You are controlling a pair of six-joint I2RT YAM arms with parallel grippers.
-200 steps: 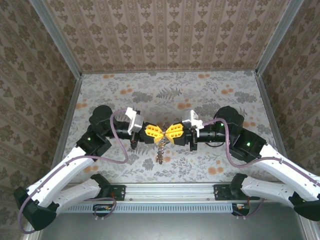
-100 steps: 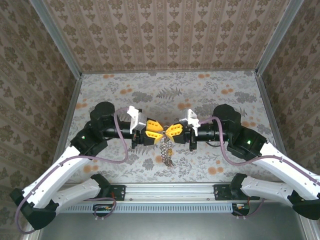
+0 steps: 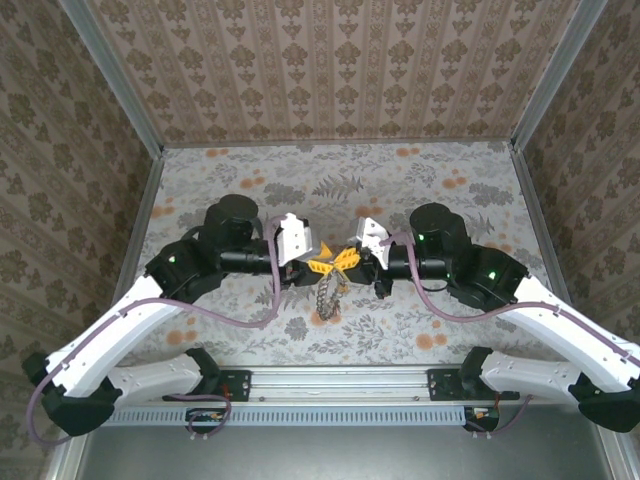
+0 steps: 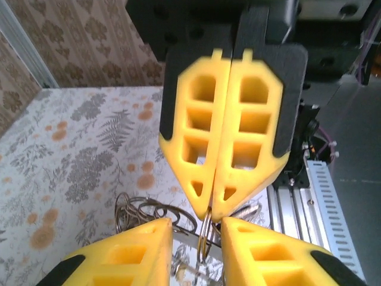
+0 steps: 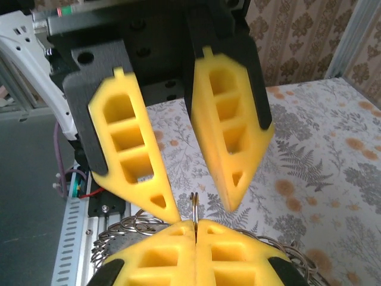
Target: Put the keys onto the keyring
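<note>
**A:** Right gripper (image 5: 195,226) is clenched, pinching one thin loop of the keyring (image 5: 194,208) that pokes up right at its tips. Left gripper (image 4: 197,231) is released, with its fingers spread either side of that same loop. It isn't touching the loop, as far as the wrist views show.

**B:** So what moved in the last second?

**A:** From above, the left wrist has slid right toward the other one and both have rolled, so far less yellow faces the camera. The tips now meet over the middle of the table (image 3: 430,190). The rest of the ring droops floppy on the near side of them.

**B:** Meaning?

**A:** Looks like a re-grip being set up, with the left taking a second hold to steady the loop. Whether any keys are on it is too small to tell, so threading probably hasn't started.
</note>
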